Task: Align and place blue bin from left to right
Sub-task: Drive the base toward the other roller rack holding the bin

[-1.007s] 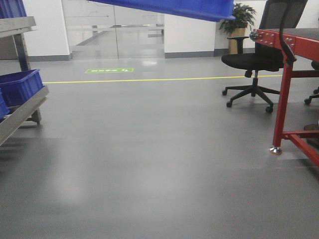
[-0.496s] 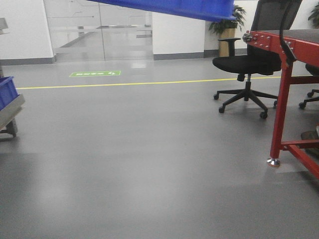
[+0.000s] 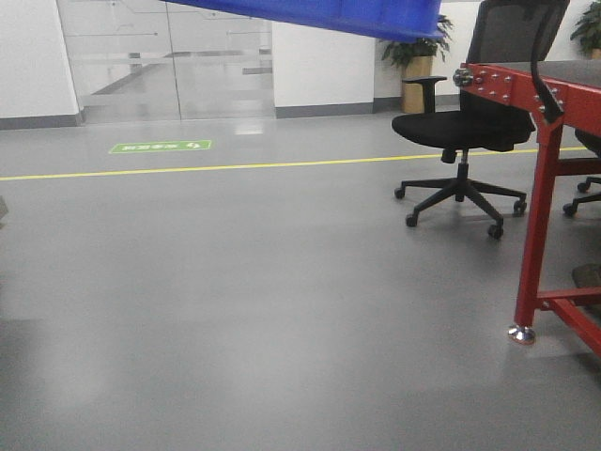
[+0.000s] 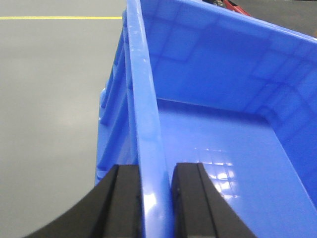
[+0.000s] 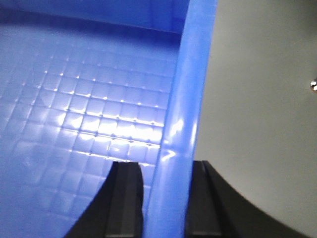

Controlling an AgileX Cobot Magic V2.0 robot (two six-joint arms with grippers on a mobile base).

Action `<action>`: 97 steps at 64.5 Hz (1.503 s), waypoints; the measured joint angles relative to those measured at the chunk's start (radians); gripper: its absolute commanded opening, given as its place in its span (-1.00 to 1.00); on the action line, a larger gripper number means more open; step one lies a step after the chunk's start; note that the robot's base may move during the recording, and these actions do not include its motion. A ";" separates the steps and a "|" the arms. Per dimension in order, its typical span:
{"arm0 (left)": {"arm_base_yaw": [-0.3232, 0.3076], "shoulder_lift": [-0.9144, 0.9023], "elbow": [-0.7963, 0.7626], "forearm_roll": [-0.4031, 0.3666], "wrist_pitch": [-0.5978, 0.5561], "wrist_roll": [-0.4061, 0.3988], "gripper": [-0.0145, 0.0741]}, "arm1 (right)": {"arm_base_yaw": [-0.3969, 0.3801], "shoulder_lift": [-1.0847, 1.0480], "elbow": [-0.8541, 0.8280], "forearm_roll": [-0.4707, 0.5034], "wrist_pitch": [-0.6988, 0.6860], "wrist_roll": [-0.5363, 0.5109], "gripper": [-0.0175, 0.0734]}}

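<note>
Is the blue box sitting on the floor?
No, the blue bin hangs at the top of the front view, well above the grey floor.

We see the underside of the blue bin (image 3: 357,11) crossing the top edge, its lower edge sloping down toward the right, with open grey floor (image 3: 263,319) below. A yellow line (image 3: 235,166) runs across the floor; just beyond it lies a green marking (image 3: 160,147) before frosted glass doors (image 3: 169,56). At right we note the red-framed bench (image 3: 537,188), one levelling foot resting on the floor, and behind it a black office chair (image 3: 460,122). A potted plant (image 3: 413,56) stands against the white wall (image 3: 319,66).
</note>
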 measured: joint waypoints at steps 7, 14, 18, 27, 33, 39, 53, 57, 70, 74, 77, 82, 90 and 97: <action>0.000 0.000 0.000 0.000 0.000 0.000 -0.92 | 0.000 0.000 0.000 0.000 0.000 0.000 -0.95; 0.000 0.000 0.000 0.000 -0.002 0.000 -0.92 | 0.000 0.000 0.000 0.000 0.000 0.000 -0.95; 0.000 0.000 0.000 0.000 -0.002 0.000 -0.92 | 0.000 0.000 0.000 0.000 0.000 0.000 -0.95; 0.000 0.000 0.000 0.000 -0.002 0.000 -0.92 | 0.000 0.000 0.000 0.000 0.000 0.000 -0.95; 0.000 0.000 0.000 0.000 -0.002 0.000 -0.92 | 0.000 0.000 0.000 0.000 0.000 0.000 -0.95; 0.000 0.000 0.000 0.000 -0.002 0.000 -0.92 | 0.000 0.000 0.000 0.000 0.000 0.000 -0.95; 0.000 0.000 0.000 0.000 -0.002 0.000 -0.92 | 0.000 0.000 0.000 0.000 0.000 0.000 -0.95; 0.000 0.000 0.000 0.000 -0.002 0.000 -0.92 | 0.000 0.000 0.000 0.000 0.000 0.000 -0.95; 0.000 0.000 0.000 0.000 -0.002 0.000 -0.92 | 0.000 0.000 0.000 0.000 0.000 0.000 -0.95; 0.000 0.000 0.000 0.000 -0.002 0.000 -0.92 | 0.000 0.000 0.000 0.000 0.000 0.000 -0.95; 0.000 0.000 0.000 0.000 -0.002 0.000 -0.92 | 0.000 0.000 0.000 0.006 0.000 0.000 -0.95; 0.000 0.000 0.000 0.000 -0.002 0.000 -0.92 | 0.000 0.000 0.000 0.000 0.000 0.000 -0.95; 0.000 0.000 0.000 0.000 -0.002 0.000 -0.92 | 0.000 0.000 0.000 0.000 0.000 0.000 -0.95; 0.000 0.004 0.000 -0.002 -0.004 0.000 -0.92 | -0.002 0.000 0.000 0.000 0.000 0.000 -0.95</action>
